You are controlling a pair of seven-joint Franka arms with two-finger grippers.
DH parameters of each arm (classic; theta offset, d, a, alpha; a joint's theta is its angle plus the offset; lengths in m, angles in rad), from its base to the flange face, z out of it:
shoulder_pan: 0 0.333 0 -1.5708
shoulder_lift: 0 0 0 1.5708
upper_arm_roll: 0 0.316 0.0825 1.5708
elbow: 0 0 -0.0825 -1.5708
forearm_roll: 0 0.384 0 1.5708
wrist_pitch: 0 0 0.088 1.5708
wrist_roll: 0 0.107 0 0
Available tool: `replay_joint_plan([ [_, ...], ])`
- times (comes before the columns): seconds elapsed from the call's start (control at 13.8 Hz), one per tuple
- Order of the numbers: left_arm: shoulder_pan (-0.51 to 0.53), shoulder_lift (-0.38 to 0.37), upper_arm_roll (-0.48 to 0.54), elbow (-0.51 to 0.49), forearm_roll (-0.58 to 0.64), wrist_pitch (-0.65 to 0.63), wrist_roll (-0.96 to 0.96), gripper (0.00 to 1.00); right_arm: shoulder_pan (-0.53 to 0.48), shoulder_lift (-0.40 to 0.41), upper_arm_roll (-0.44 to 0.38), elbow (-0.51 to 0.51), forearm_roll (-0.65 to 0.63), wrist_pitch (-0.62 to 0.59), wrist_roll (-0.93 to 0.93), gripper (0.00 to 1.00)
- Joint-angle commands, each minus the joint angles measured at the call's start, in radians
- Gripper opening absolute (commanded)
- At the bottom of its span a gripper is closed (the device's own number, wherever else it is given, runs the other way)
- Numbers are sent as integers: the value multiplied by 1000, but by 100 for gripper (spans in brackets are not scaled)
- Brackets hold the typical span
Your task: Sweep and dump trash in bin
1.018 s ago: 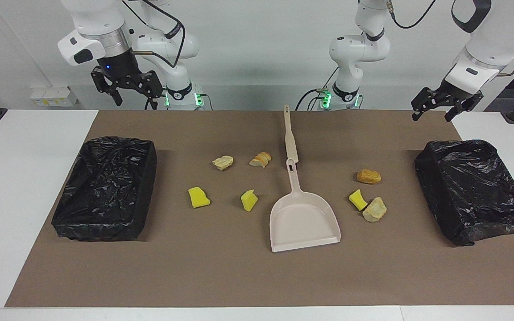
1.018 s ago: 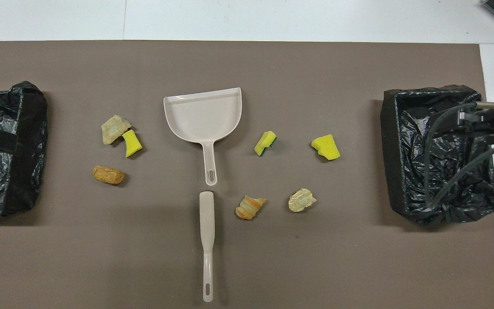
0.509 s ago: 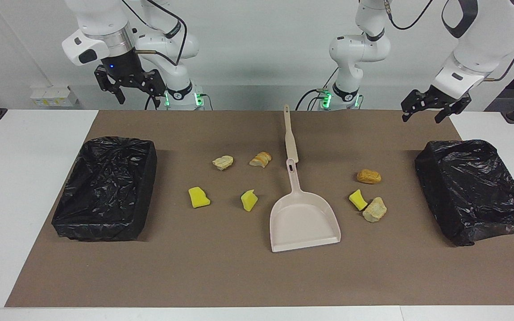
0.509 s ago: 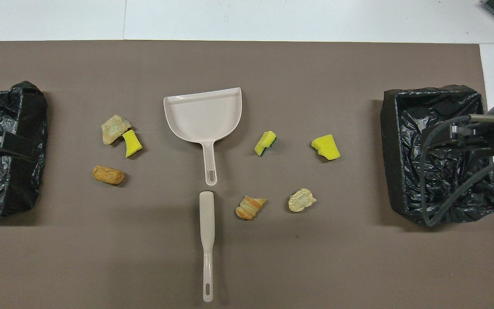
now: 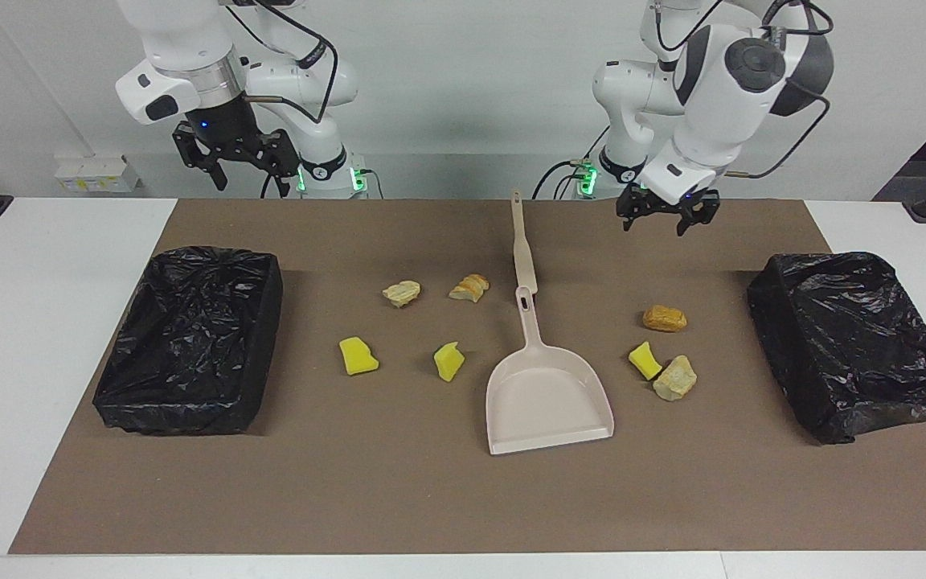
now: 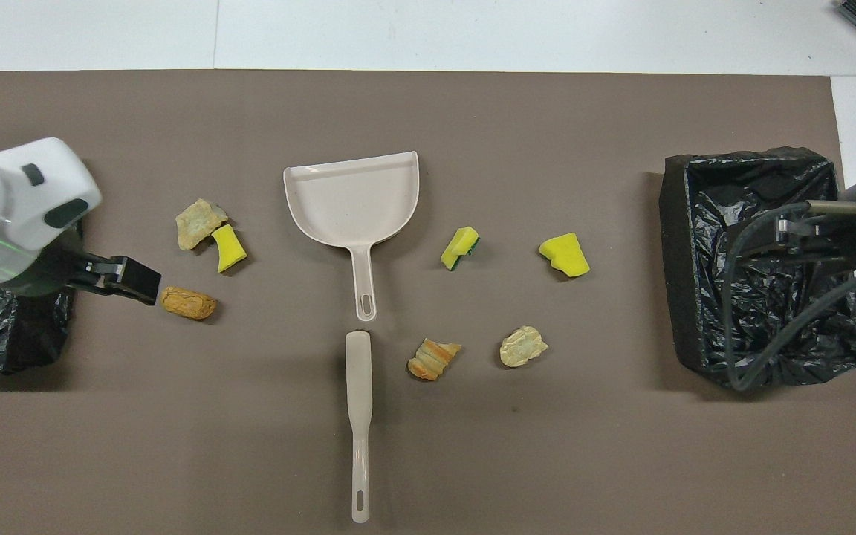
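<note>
While left gripper (image 5: 664, 217) hangs open, trash (image 5: 665, 318) lies on mat (image 5: 399, 498) below

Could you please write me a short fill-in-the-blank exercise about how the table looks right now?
1. The dustpan holds ____ pieces of trash.
2. The brush lies ____ to the robots than the dustpan.
3. Both black bins sit at the ____ of the brown mat.

Missing words: no; nearer; ends

No legible text, label, brand, number or sign anywhere.
</note>
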Motion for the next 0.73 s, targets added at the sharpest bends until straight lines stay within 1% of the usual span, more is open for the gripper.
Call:
replay_joint_plan([
  [0.0,-103,-108,16,-213,-24,147,-79,100,-5,-22,-1,-45,-4,45,-21,100],
  [0.15,-160,-108,15,-313,-30,266,-104,100,-5,-5,-1,-40,-15,89,-24,100],
  [0.29,-269,-100,16,-414,-30,404,-202,100,12,12,2,-35,-21,121,-18,100],
  [0.36,-311,-103,15,-477,-30,498,-257,100,67,47,2,-23,-19,143,-3,100],
  [0.44,-357,-106,15,-528,-30,567,-303,100,99,75,2,-6,-22,163,38,100],
  [0.58,-452,-102,16,-568,-30,640,-419,100,165,128,2,8,-24,204,114,100],
  [0.65,-499,-103,16,-586,-30,667,-473,100,207,168,2,23,-30,230,154,100],
])
